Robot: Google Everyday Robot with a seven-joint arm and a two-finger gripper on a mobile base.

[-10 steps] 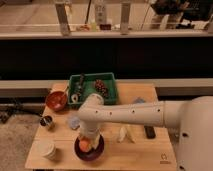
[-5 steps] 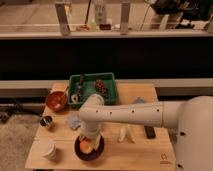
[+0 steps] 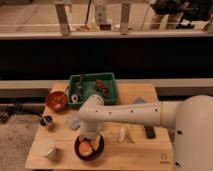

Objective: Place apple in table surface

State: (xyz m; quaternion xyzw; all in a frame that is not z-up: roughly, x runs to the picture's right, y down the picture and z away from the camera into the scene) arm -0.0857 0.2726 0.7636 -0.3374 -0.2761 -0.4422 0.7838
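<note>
Orange-red apple rests on a maroon plate, my claw right above it, presumably to shift it onto the wooden table; whether the claw grips it, I cannot tell.

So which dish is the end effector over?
The dark plate holding the apple, near the front edge; the end effector hangs over it. The reddish-brown bowl sits far left.
</note>
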